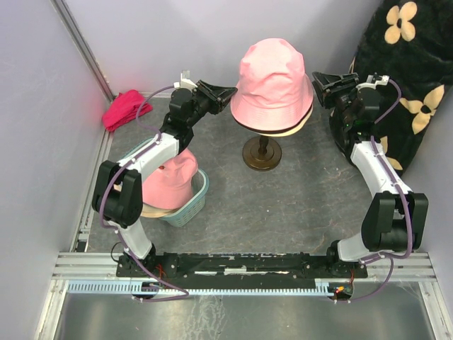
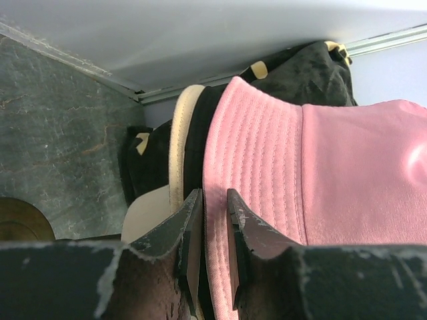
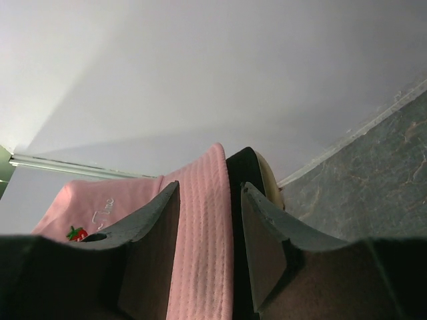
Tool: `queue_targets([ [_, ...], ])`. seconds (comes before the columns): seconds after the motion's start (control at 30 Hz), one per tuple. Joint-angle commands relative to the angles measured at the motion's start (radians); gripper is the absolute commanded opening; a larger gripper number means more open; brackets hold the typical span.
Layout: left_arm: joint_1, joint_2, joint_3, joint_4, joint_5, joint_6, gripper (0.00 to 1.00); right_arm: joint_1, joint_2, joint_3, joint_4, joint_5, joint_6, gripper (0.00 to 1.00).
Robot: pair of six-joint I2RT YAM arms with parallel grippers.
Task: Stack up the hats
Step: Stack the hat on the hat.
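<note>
1. Hats [image 1: 274,106] are in two lots here. Nearest us, a pink one over a beige one sits in the teal basket [image 1: 199,195] on the left of the worktop [image 1: 304,202], partly under the left arm.
2. Further in, mid-worktop, there's the stack on the stand [image 1: 262,152]. The pink hat [image 1: 272,74] is on top, with a black brim [image 2: 195,133] and a beige brim [image 2: 179,133] peeking out below it.
3. The left claw [image 1: 228,93] is narrow but still slightly open around the pink brim's left edge. The right claw [image 1: 317,82] stands wide with the right edge between its fingers, not clamping it as far as we can judge.
4. We reckon the step in hand is seating the pink hat on the stack, and it looks about done. The next move calls for the right claw to move in and both to close on the brim. After that it's the basket pair, which are floppy, so we'd grab them by the brim.
5. The surface is a dark, mottled grey mat. At the far left a magenta cloth bundle [image 1: 124,110] lies by the wall, and at the far right there's black flowered fabric [image 1: 403,78]. Plain pale walls close it in.
</note>
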Motion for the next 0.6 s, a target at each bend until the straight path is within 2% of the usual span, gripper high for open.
queue_targets([
  [0.0,0.003,0.009,0.046,0.032,0.029,0.042,0.28,-0.005,0.016,0.045,0.078,-0.041,0.023,0.5],
  [0.57,0.002,0.024,0.053,0.049,0.035,0.03,0.28,-0.003,0.08,0.062,0.159,-0.126,0.087,0.49],
])
